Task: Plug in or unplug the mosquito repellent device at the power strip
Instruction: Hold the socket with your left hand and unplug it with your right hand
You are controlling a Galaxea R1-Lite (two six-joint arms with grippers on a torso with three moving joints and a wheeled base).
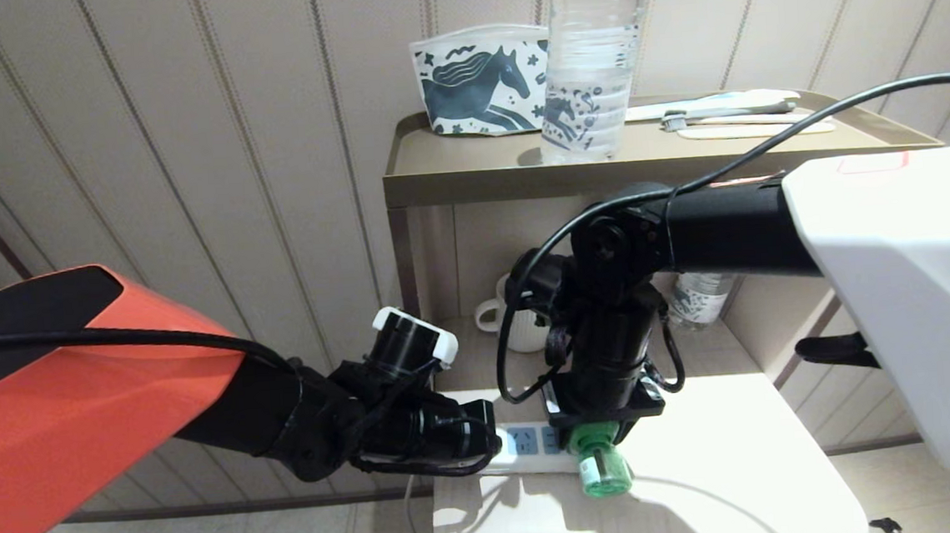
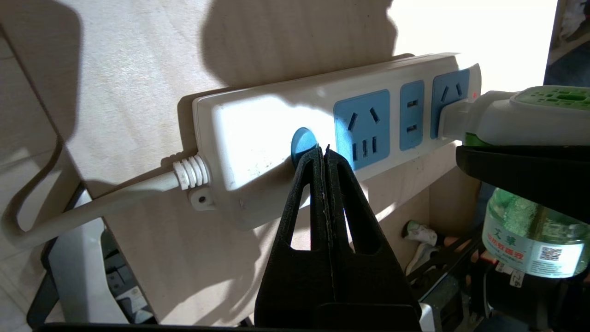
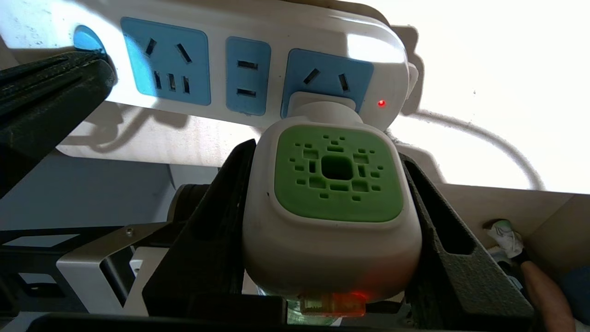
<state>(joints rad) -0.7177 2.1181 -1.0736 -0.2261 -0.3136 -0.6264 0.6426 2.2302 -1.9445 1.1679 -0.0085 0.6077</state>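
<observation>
Green-faced mosquito repellent device [image 3: 333, 203] sits plugged into the end socket of the power strip [image 3: 258, 55], clamped between your right gripper [image 3: 322, 240] fingers. Your left gripper [image 2: 323, 154], pinched closed, presses the blue button [image 2: 302, 140]. Pull crooked and the strip could lift or slide off the edge.

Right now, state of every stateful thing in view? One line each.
mosquito repellent device: plugged into the end socket, its orange lamp lit.
power strip: on, red indicator lit; other two sockets free.
right gripper: shut on the device's sides.
left gripper: shut, tips on the blue button.
water bottle: upright on the top shelf.
</observation>
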